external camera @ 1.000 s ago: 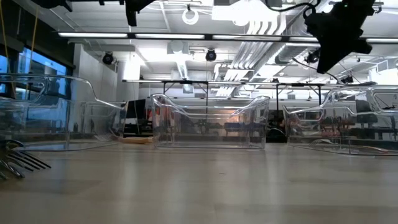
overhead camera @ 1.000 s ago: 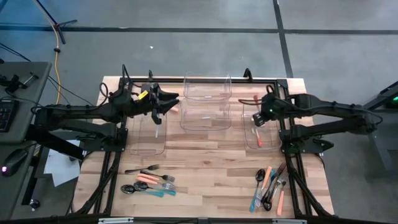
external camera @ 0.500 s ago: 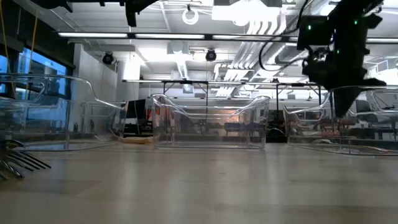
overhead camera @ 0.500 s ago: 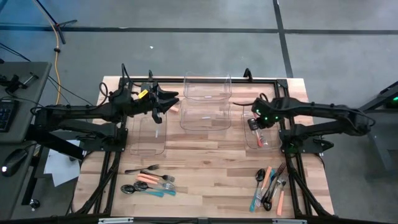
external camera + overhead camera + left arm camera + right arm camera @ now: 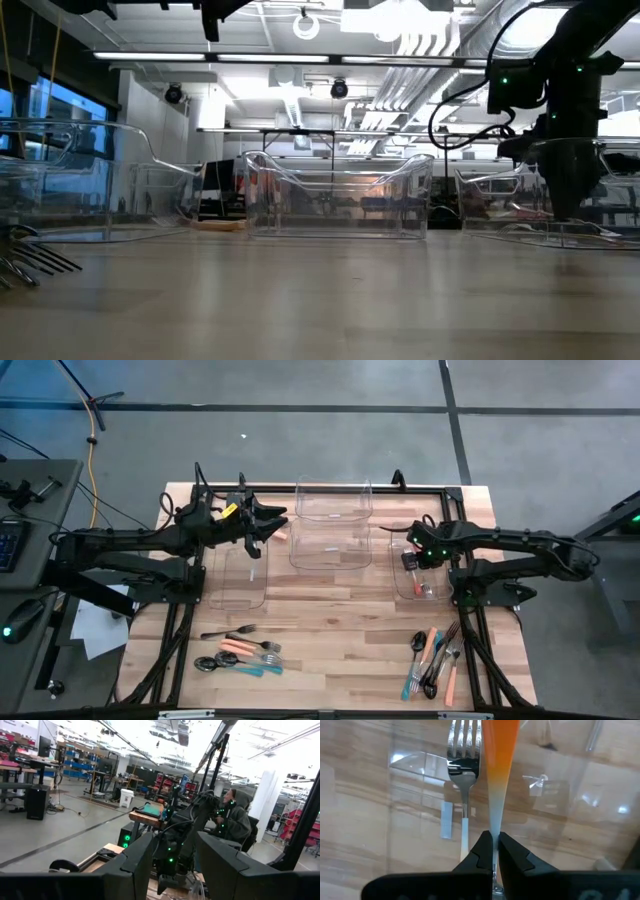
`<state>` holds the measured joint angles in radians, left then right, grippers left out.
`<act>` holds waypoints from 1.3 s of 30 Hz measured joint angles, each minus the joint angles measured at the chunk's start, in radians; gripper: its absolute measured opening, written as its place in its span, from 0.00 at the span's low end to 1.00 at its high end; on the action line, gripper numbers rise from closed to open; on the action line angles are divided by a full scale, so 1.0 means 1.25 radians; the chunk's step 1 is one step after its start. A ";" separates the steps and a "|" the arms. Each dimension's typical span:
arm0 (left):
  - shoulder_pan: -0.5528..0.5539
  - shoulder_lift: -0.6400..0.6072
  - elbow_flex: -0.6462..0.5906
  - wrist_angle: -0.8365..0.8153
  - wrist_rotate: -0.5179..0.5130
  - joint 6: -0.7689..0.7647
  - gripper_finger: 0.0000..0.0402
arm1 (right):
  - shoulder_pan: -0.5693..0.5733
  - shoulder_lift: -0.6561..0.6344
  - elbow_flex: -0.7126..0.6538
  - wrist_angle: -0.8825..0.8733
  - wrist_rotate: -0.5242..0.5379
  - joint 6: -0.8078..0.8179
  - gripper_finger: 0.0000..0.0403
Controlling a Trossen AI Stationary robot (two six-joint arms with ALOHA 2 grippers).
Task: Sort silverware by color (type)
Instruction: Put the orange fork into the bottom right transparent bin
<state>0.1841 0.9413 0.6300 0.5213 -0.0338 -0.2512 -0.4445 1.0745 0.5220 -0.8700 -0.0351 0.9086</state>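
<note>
Silverware, orange-handled piece (image 5: 500, 750): clamped by its pale end between the fingers of the right gripper (image 5: 493, 851), inside the right clear bin (image 5: 397, 585) at 3 o'clock on the table.

Relation governing the coming move:
- Held piece directly ahead of the right fingertips, long axis crosswise to the fingers and roughly level over the bin floor.
- Parallel to a metal fork (image 5: 464, 765) lying flat in the same bin, just beside it; contact between the two not determinable.
- In the low view, gripper aimed straight down with its tip below the bin rim.
- Judged step: deposit of the orange piece. Requires only a release, since the bin floor lies close under the handle.

End effectors:
- Right gripper: fully clenched on the thin end of the orange-handled piece.
- Left gripper (image 5: 262, 532): waiting at 10 o'clock, above the far end of the left clear bin (image 5: 215, 600). Fingers apart, with nothing seen between them in the left wrist view.

Remaining silverware:
- Left pile (image 5: 240, 652) at 7 o'clock, nearer the left arm.
- Right pile (image 5: 432, 660) at 5 o'clock, nearer the right arm.
- Both unsorted on bare wood, well apart from either gripper.
</note>
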 joint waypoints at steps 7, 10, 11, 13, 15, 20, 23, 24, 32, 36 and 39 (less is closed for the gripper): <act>0.000 0.000 0.000 0.000 0.000 -0.005 0.35 | -0.001 0.000 0.000 0.006 0.004 -0.001 0.03; 0.000 0.000 0.000 0.000 0.000 -0.005 0.35 | -0.001 0.000 0.000 0.006 0.004 -0.013 0.06; 0.000 0.000 0.000 0.000 0.000 -0.005 0.35 | -0.001 0.000 0.000 0.006 0.004 -0.016 0.07; 0.000 0.000 0.000 0.000 0.000 -0.005 0.35 | -0.001 0.000 0.000 0.006 0.003 -0.024 0.10; 0.000 0.000 0.000 0.000 0.000 -0.005 0.35 | -0.001 0.000 0.000 0.006 0.000 -0.028 0.13; 0.000 0.000 0.000 0.000 0.000 -0.006 0.35 | -0.001 0.000 0.001 0.004 -0.001 -0.029 0.26; 0.000 -0.010 0.000 0.001 0.000 -0.006 0.35 | -0.001 0.000 0.029 -0.016 -0.001 -0.067 0.35; 0.000 -0.013 0.000 0.001 0.000 -0.006 0.35 | -0.001 -0.001 0.044 -0.025 -0.001 -0.086 0.38; 0.000 -0.058 0.000 -0.036 0.000 -0.006 0.35 | 0.006 -0.003 0.231 -0.078 -0.002 -0.221 0.50; 0.000 -0.086 0.000 -0.102 0.000 -0.034 0.35 | 0.029 -0.014 0.316 -0.039 0.000 -0.300 0.51; 0.000 -0.102 0.000 -0.154 0.000 -0.065 0.35 | 0.058 -0.018 0.336 0.060 -0.004 -0.354 0.51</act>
<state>0.1836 0.8144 0.6296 0.3291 -0.0338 -0.3320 -0.3720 1.0516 0.9416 -0.7945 -0.0401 0.4662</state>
